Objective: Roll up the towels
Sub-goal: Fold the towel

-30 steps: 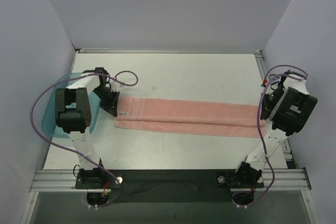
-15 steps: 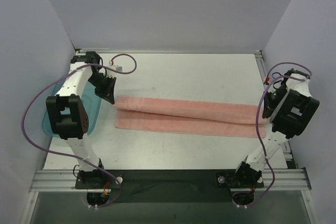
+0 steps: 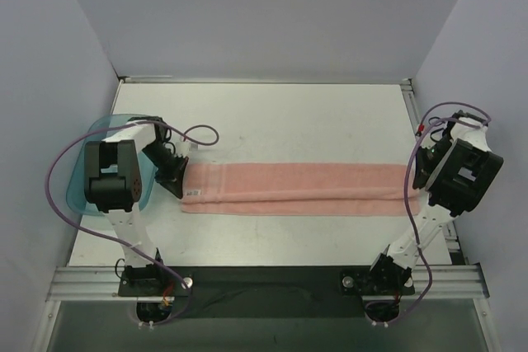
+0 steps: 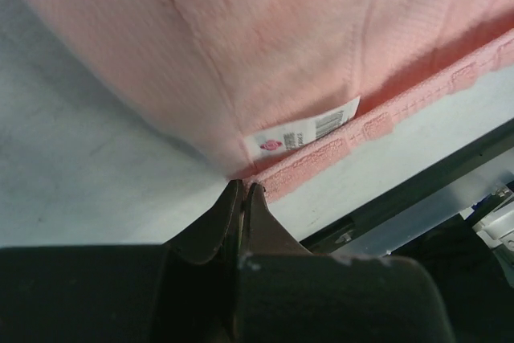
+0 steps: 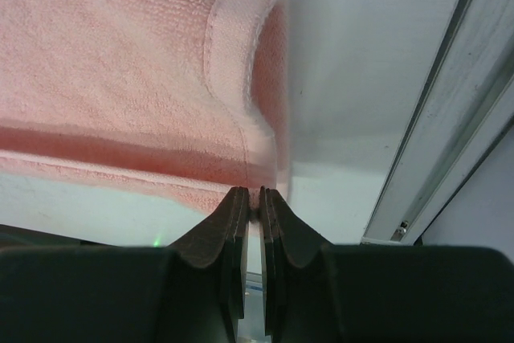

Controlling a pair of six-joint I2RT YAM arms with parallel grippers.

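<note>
The salmon-pink towel [image 3: 297, 189] lies as a long band across the table, folded lengthwise with its upper layer almost level with the near edge. My left gripper [image 3: 180, 182] is at the towel's left end. In the left wrist view its jaws [image 4: 243, 188] are shut on the edge of the towel [image 4: 241, 54], just below the white care label [image 4: 301, 130]. My right gripper [image 3: 416, 180] is at the right end. There its jaws [image 5: 259, 195] pinch the corner hem of the towel [image 5: 120, 78], whose end curls upward.
A translucent teal tray [image 3: 82, 172] sits at the table's left edge, partly under my left arm. An aluminium rail [image 5: 438, 110] runs along the table's right side, close to my right gripper. Grey walls enclose the left, back and right.
The left gripper carried its end of the towel's upper layer slightly toward the near edge, while the right gripper barely moved. The left arm swung toward the back, then returned forward with the towel's end.
</note>
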